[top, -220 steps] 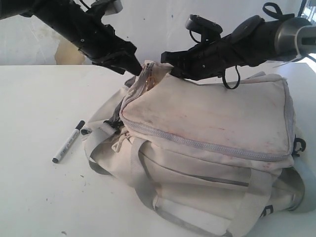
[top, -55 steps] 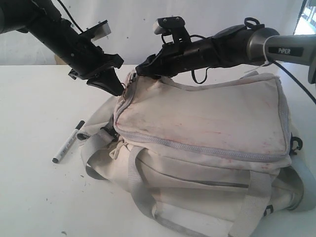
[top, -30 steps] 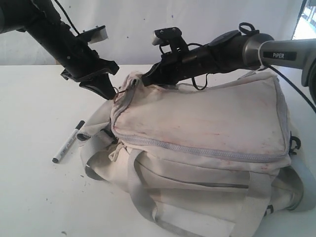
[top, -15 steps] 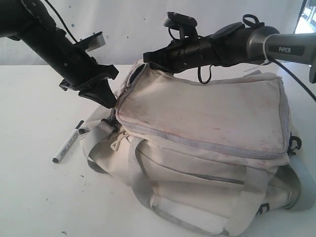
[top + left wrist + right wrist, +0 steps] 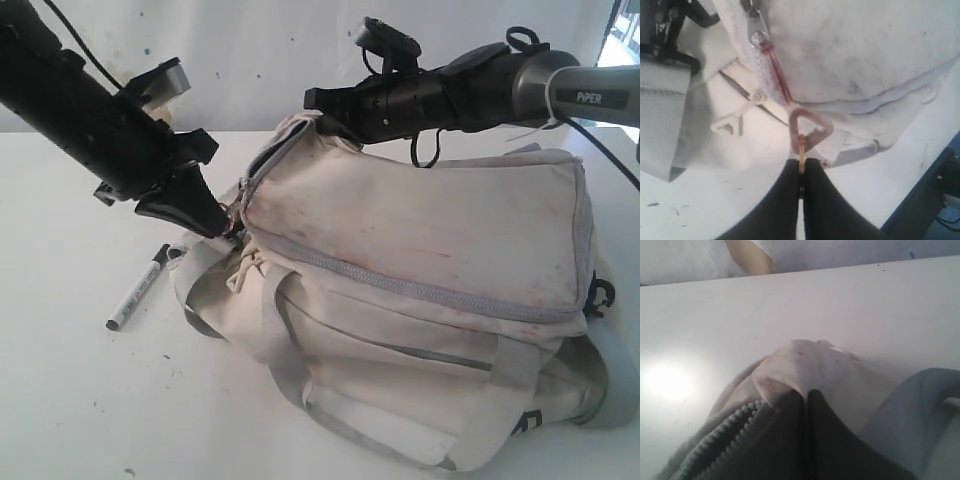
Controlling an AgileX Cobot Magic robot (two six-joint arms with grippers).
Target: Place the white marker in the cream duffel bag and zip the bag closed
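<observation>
Left gripper [image 5: 801,167], jaws pinching the pink triangular zip pull [image 5: 809,129], should draw along the teeth [image 5: 722,447]; right gripper [image 5: 806,396], jaws clamping the stained cream fabric duffel bag [image 5: 420,230], braces.

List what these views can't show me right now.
- Inside of the cream duffel bag: the top flap covers it in all views.
- Far-side run of the zipper: exterior view, behind the bag and the right tool.
- Lettering on the white marker: exterior view, too small.
</observation>
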